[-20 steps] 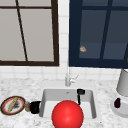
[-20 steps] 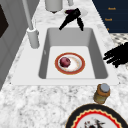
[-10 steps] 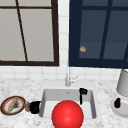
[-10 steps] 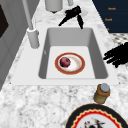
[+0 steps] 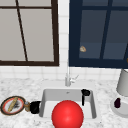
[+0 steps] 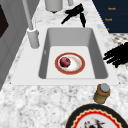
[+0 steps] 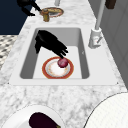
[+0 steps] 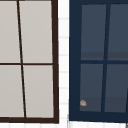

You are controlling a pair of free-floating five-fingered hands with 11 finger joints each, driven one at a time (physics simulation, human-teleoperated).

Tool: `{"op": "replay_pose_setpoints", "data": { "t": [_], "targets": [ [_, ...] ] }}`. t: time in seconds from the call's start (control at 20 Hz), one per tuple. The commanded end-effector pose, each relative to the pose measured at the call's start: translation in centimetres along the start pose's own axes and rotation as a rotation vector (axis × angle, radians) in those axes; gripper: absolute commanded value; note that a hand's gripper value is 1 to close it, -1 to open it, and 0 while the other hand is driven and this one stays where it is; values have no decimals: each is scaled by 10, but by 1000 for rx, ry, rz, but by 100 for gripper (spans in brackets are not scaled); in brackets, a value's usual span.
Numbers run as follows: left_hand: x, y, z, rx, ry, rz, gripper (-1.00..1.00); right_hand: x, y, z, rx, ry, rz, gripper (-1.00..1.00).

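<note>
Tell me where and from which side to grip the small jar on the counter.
Grip the jar around its amber body just below the grey lid, from above or the sink side. It stands upright, and the decorated plate crowds its other side. The left hand is nearest.

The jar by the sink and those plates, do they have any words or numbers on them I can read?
No readable words or numbers.
Jar: brown body, grey lid, no label to read.
Patterned plate beside it: a drawing, no letters.
Red-rimmed plate in the sink: a small orange pattern, no letters, with a dark red fruit on it.
</note>
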Motion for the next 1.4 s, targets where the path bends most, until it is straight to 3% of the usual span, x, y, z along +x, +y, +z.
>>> {"op": "replay_pose_setpoints", "data": {
  "t": [0.0, 0.25, 0.3, 1.35],
  "targets": [
    [0, 0, 0, 0, 0, 0, 0, -7, -6, 7, -33, -26, -106, -100],
    [0, 0, 0, 0, 0, 0, 0, -6, -13, 12, -54, 10, -138, -100],
    [0, 0, 0, 0, 0, 0, 0, -8, -19, 16, -44, 13, -126, -100],
    [0, 0, 0, 0, 0, 0, 0, -35, -85, 55, -79, -7, -148, -100]
  ]
}}
